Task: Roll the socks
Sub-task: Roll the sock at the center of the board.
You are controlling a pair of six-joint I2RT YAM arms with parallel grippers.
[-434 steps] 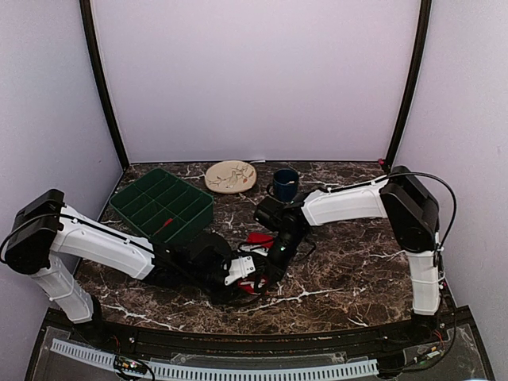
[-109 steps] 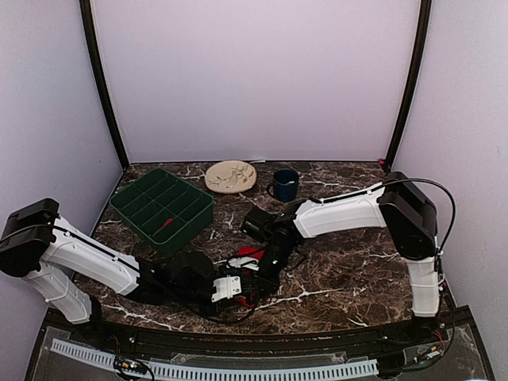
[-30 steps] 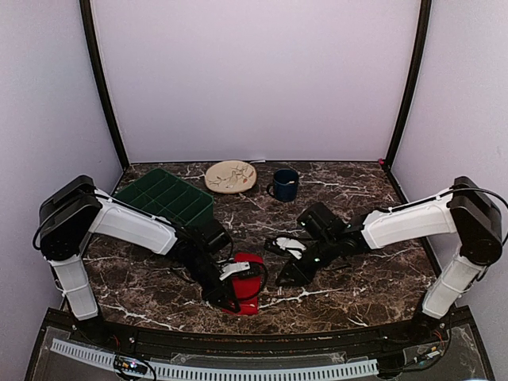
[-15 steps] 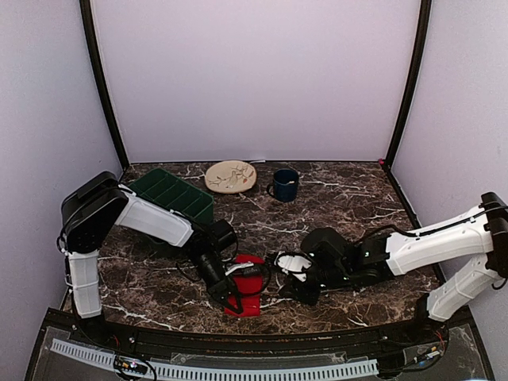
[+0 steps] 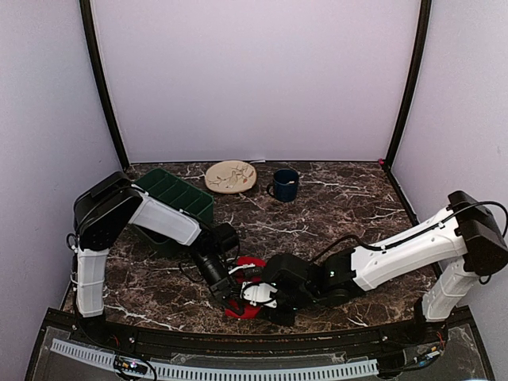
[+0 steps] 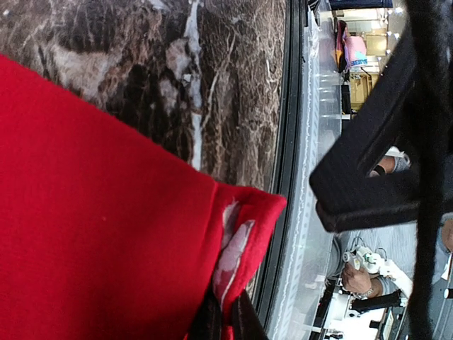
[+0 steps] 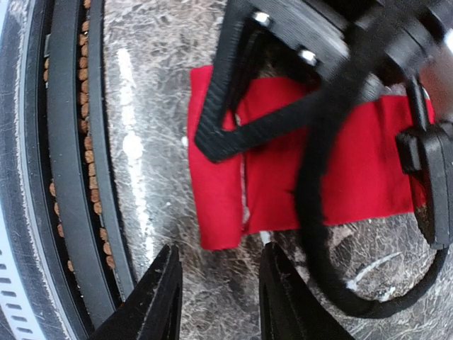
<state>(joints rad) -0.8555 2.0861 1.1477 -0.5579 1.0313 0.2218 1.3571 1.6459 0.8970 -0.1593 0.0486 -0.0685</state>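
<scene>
Left gripper (image 6: 225, 324) pinches the socks (image 6: 92, 212) at bottom centre, seemingly mid-roll; right gripper (image 7: 221, 297), half-spread, probably must brace the fold next.

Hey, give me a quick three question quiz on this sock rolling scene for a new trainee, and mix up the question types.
1. True or false: the left end effector is shut on the bright red fabric socks.
2. What stands beside the round beige patterned plate at the far edge of the table? A) a dark blue mug B) a glass bottle C) a yellow bowl
3. Fill in the blank: the right end effector hovers by the socks with its jaws ____ and nothing between them.

Key: 1 true; 2 A; 3 open.
</scene>
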